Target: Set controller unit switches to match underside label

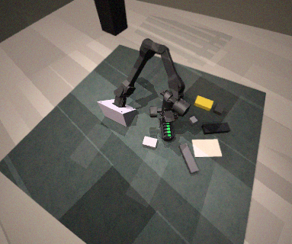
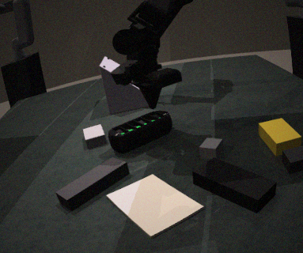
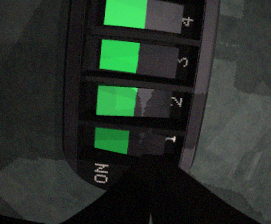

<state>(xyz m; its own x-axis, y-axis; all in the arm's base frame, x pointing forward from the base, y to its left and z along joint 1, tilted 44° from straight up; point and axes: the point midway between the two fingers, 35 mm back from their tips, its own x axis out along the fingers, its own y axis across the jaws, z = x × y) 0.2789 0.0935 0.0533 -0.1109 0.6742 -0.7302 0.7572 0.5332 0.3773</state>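
The dark grey controller unit [image 1: 168, 136] [image 2: 141, 132] [image 3: 207, 75] sits flat on its base, rockers up. In the wrist view the rockers numbered 1 [image 3: 111, 140], 2 [image 3: 116, 101], 3 [image 3: 119, 56] and 4 [image 3: 125, 13] show, green halves on the left toward the ON mark, dark halves toward the numbers. I cannot tell surely which ends are down. The other rockers are out of the wrist view. The underside label is hidden. My gripper [image 2: 153, 107] [image 3: 151, 165] is shut and empty, its tips over the unit's rear end, by rocker 1; contact cannot be made out.
A white block [image 1: 149, 142] [image 2: 94, 135] lies beside the unit. A pale wedge-shaped box [image 1: 117, 114] stands behind. Also there are a grey bar [image 1: 189, 158], a cream plate [image 1: 206, 148], a black block [image 1: 216, 128], a small grey cube [image 1: 193, 120] and a yellow block [image 1: 203, 103] beside a dark block [image 1: 218, 109].
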